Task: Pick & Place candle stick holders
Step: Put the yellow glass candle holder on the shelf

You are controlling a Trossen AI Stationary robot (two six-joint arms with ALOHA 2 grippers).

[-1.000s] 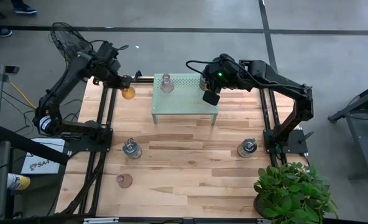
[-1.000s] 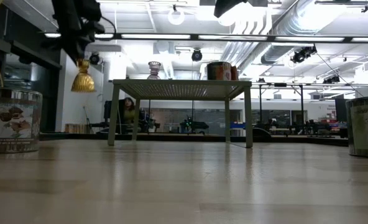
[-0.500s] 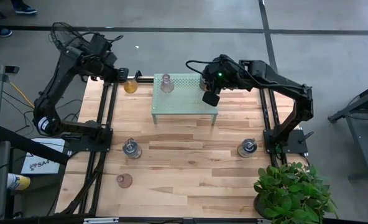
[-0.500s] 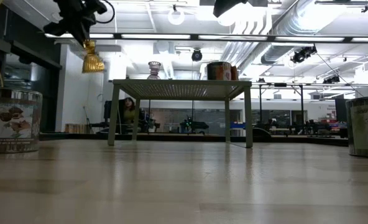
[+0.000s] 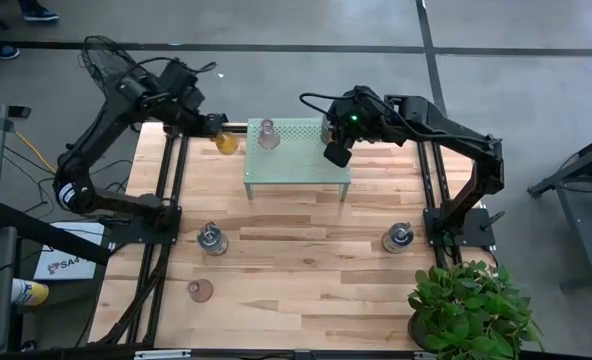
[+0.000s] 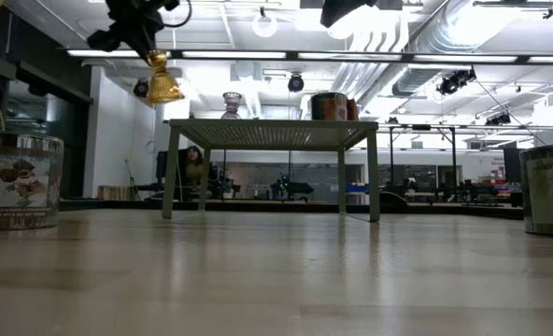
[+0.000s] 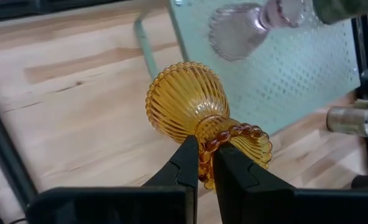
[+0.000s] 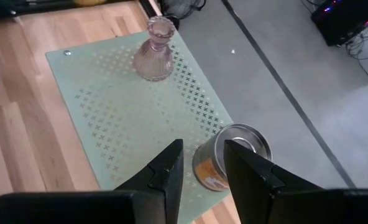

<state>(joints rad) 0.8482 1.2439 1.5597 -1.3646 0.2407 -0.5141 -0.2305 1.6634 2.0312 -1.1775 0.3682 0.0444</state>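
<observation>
**A:** Start at the near edge of the table. What is left to move?

**B:** A pinkish glass holder [image 5: 200,290] sits nearest the front, on the bare wood. A little further in stand two silvery metal holders, one toward the left [image 5: 212,239] and one toward the right [image 5: 397,238], well apart from each other. None of the three is touched by either arm, so I judge them still to be collected.

**A:** And beyond those?

**B:** The pale green stand [image 5: 298,166] stands toward the far side of the table. On its top are a pinkish glass holder [image 8: 154,56] near the far left corner and a silvery metal holder with reddish marks [image 8: 230,158] near the far right corner. Those two look placed.

**A:** What are the arms doing?

**B:** The right gripper [image 8: 202,169] hovers over the stand just beside the metal holder, its fingers spread and gripping nothing. The left gripper [image 7: 200,167] is clenched on the waist of the amber glass holder [image 7: 199,118], which is in the air, upright but slightly tilted, just beside the stand's far left corner and above the level of its top.

**A:** So how far along?

**B:** About a third, I would say: two on the stand, one being carried toward it, three waiting on the wood.
</observation>
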